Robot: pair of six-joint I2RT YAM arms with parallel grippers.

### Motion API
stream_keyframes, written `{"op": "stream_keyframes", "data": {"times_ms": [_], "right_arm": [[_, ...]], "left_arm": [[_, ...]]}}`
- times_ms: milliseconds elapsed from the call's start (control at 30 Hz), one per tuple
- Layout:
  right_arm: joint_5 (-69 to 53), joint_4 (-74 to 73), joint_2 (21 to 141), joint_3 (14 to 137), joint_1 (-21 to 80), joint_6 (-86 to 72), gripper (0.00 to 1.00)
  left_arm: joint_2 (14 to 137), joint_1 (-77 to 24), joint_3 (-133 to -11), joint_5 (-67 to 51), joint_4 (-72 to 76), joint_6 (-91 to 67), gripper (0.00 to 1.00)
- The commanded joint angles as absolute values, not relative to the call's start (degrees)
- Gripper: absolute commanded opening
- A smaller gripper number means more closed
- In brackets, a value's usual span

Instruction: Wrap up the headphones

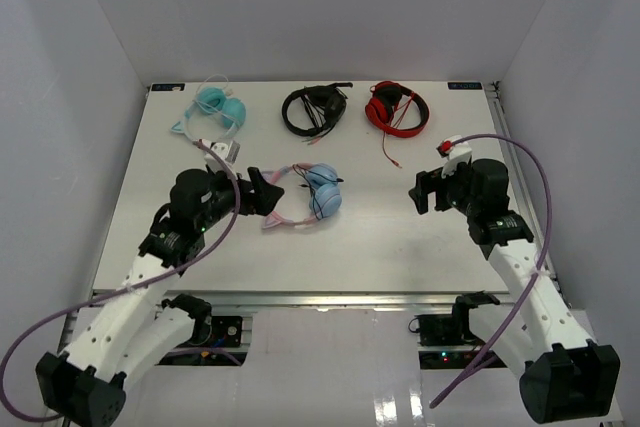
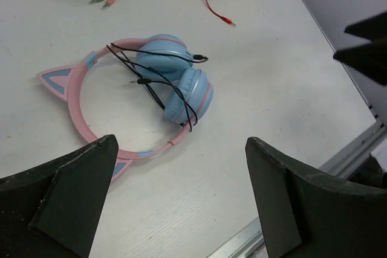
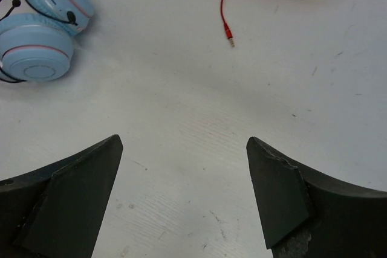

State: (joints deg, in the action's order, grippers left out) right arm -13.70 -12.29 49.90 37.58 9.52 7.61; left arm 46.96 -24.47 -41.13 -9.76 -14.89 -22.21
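The headphones (image 1: 312,196) lie flat on the white table, with a pink cat-ear headband (image 2: 75,98), two light blue ear cups (image 2: 188,93) folded together and a thin black cable (image 2: 158,75) looped over the cups. My left gripper (image 1: 262,192) hovers just left of them, open, with bare table between its fingers (image 2: 181,149). My right gripper (image 1: 428,193) hangs open to the right of the headphones, well apart from them, over bare table (image 3: 184,143). The cups (image 3: 37,52) show at the upper left of the right wrist view.
At the back of the table lie a teal cat-ear pair (image 1: 216,107), a black pair (image 1: 314,108) and a red pair (image 1: 398,107) with a trailing red cable and plug (image 3: 228,35). The table's metal front edge (image 2: 290,216) runs close below the left gripper.
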Motion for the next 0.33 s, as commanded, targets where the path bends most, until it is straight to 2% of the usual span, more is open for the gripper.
{"op": "stream_keyframes", "data": {"times_ms": [0,133,300], "right_arm": [[-5.24,-11.95,45.3,35.84,9.22,4.94,0.9],[-2.19,-12.3,42.12,34.98,8.87,5.23,0.9],[-0.35,-11.94,42.1,34.38,8.1,6.31,0.9]], "left_arm": [[37.49,-24.39,-35.24,-19.01,-16.7,-11.5,0.98],[31.39,-24.41,-34.51,-16.77,-16.9,-11.03,0.98],[29.35,-24.43,-34.37,-14.43,-17.49,-11.16,0.98]]}}
